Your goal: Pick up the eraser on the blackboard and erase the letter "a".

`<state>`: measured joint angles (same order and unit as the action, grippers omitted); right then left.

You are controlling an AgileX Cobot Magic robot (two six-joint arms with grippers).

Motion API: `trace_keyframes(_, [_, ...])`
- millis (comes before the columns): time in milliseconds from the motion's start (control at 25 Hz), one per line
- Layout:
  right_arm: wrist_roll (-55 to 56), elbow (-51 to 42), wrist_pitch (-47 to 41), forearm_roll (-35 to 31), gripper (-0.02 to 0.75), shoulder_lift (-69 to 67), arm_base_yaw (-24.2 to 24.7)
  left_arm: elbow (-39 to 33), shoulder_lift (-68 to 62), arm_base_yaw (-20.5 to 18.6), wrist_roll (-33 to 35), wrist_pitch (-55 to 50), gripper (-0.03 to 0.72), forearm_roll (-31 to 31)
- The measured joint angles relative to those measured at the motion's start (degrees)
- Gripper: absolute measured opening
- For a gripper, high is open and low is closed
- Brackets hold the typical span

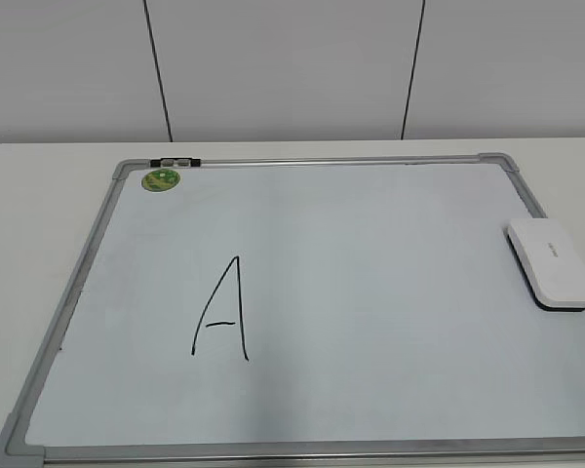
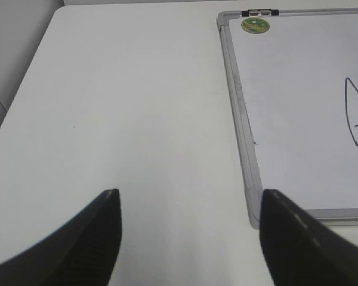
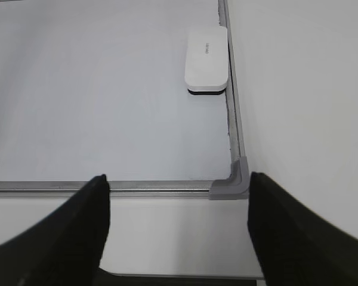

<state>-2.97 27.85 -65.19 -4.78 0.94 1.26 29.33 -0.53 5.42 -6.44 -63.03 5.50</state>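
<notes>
The eraser [image 1: 553, 263], a white rounded block with a dark underside, lies flat at the right edge of the whiteboard [image 1: 370, 292]. It also shows in the right wrist view [image 3: 207, 59], beyond the board's near right corner. A large capital "A" with a crossbar [image 1: 222, 310] is on the board's left half. No small lowercase "a" shows in any view. My left gripper [image 2: 190, 196] is open and empty over bare table, left of the board [image 2: 298, 119]. My right gripper [image 3: 177, 179] is open and empty, just in front of the board's front rail. Neither gripper shows in the exterior view.
A round green magnet [image 1: 161, 179] sits at the board's far left corner, next to a small clip [image 1: 175, 161] on the top rail. The magnet also shows in the left wrist view [image 2: 255, 24]. The white table [image 2: 119, 107] lies around the board, and a panelled wall stands behind.
</notes>
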Motion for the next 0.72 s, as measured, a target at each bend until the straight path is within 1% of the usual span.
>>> trace_keyframes(720, [-0.1,0.0,0.0,0.0,0.536,0.0,0.0,0.0,0.0,0.0,0.0,0.0,0.532,0.0])
